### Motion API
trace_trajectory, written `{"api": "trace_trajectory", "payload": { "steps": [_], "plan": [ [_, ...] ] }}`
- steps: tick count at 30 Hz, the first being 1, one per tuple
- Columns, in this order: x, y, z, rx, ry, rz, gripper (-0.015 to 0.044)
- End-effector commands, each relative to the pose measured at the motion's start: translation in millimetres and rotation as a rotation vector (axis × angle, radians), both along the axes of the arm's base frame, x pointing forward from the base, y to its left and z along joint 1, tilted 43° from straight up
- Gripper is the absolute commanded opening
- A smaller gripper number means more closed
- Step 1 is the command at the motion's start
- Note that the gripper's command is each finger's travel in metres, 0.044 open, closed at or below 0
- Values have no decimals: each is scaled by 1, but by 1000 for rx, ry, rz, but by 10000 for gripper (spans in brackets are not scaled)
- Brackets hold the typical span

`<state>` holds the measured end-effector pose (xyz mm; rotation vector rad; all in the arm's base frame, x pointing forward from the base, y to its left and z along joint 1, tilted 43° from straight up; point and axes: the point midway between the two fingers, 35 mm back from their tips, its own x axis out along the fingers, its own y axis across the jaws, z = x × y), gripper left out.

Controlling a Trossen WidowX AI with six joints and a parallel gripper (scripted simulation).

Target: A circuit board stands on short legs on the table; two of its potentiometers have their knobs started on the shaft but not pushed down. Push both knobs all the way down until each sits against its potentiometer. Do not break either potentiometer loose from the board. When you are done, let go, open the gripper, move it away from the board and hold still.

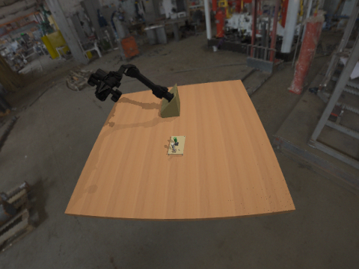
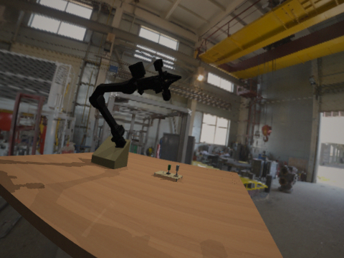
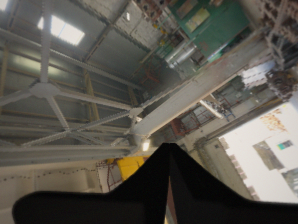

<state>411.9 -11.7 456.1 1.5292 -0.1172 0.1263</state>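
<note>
The circuit board stands low on the table, in front of the arm's base. A green knob and a grey-blue knob stand upright above it. In the exterior view each knob is held up on a thin shaft above the board; the exact gaps are too small to tell. My gripper is shut and empty, high above the table and well away from the board. The wrist view shows the closed black fingers against the hall, with no board in sight.
The arm's olive wedge-shaped base stands at the back of the wooden table. The arm reaches out beyond the table's left edge in the top view. Small dark specks lie near the table's front right corner there.
</note>
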Motion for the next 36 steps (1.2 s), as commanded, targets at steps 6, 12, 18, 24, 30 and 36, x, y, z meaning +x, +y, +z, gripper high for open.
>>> {"api": "trace_trajectory", "payload": {
  "steps": [6,12,18,24,30,36],
  "plan": [
    [38,-4,-68,-94,234,-71,0],
    [53,0,-115,-170,384,-82,0],
    [63,2,-161,-254,534,-91,0],
    [67,1,-205,-345,686,-102,0],
    [65,0,-250,-451,845,-94,0],
    [59,0,-289,-556,996,-82,0]
  ]
}}
